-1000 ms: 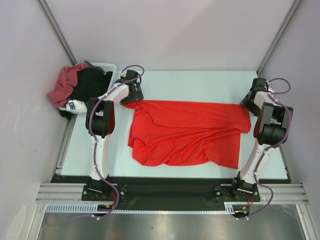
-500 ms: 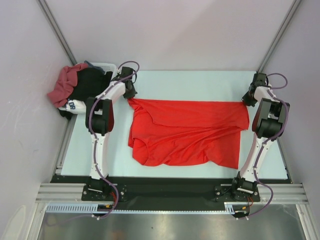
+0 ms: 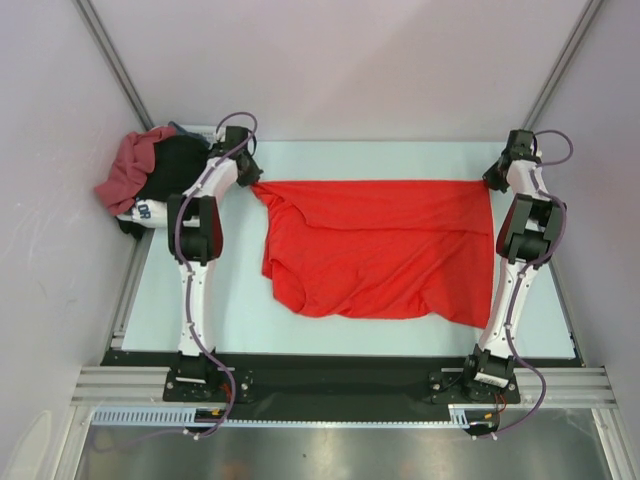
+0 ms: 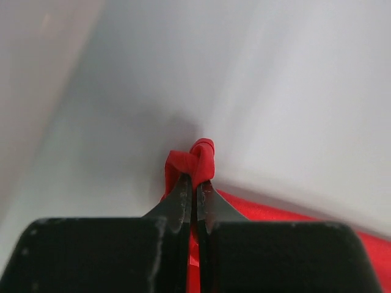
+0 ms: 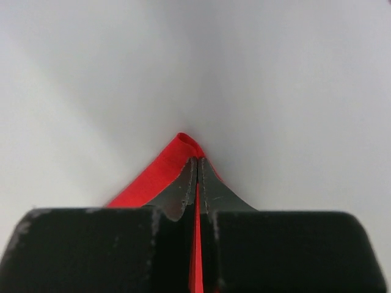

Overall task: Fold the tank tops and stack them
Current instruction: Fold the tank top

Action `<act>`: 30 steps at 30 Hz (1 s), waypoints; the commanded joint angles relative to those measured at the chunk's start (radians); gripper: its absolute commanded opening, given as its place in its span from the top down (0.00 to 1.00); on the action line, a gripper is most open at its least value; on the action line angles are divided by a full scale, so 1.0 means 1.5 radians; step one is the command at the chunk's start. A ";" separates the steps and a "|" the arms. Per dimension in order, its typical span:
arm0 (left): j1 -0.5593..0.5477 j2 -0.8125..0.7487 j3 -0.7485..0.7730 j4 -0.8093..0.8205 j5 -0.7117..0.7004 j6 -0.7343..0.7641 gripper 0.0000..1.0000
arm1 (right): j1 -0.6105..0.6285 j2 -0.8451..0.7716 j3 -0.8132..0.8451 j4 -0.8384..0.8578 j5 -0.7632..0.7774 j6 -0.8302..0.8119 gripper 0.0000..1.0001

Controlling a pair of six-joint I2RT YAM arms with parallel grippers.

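2 sets of jaws, both pinching the bright red tank top (image 3: pixel 385 250): left jaws on its 10 o'clock corner, right jaws on its 2 o'clock corner. It's spread mid-bench (image 3: pixel 200 300), kinda wrinkly. The maroon tank top (image 3: pixel 122 170) is heaped with black clothes (image 3: pixel 180 165) at 10 o'clock.

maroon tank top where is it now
In the top view the maroon tank top sits at the far left, heaped on the white basket beside a black garment, left of the left gripper that pinches the red tank top.
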 commanded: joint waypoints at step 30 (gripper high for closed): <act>-0.104 -0.605 -0.647 0.166 -0.024 0.052 0.36 | 0.084 -0.765 -0.758 0.185 -0.079 0.021 0.53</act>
